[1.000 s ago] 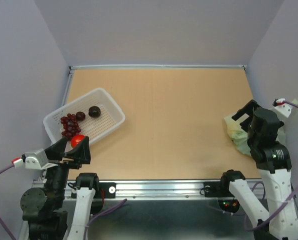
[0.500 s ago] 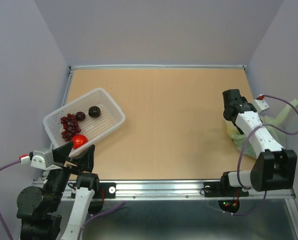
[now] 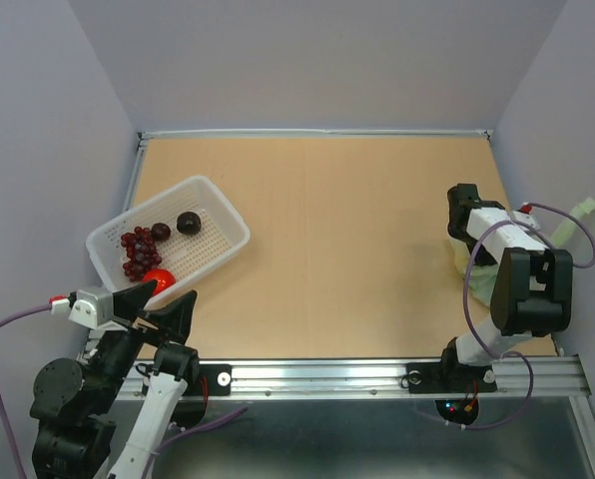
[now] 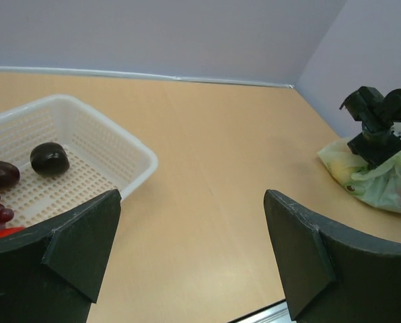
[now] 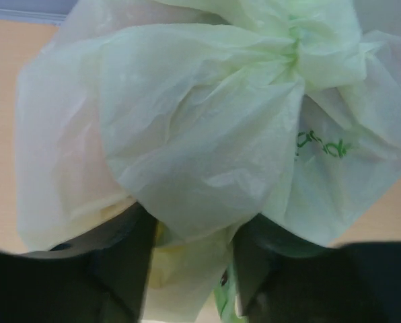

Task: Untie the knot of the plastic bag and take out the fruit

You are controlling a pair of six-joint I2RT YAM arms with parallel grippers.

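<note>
- two fingers of the left gripper point(image 3: 165, 299) spread wide, empty, lower left of the top view.
- right gripper point(image 5: 194, 222) straddles a fold of the plastic bag point(image 3: 480, 286) at the right edge; grip unclear.
- knot point(image 5: 296, 42) tied, upper right of the wrist view.

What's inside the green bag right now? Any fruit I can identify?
The plastic bag is tied shut by the knot. Through the film the left wrist view shows a yellowish shape and a dark spot; the right wrist view a peach tint. Nothing identifiable.
</note>
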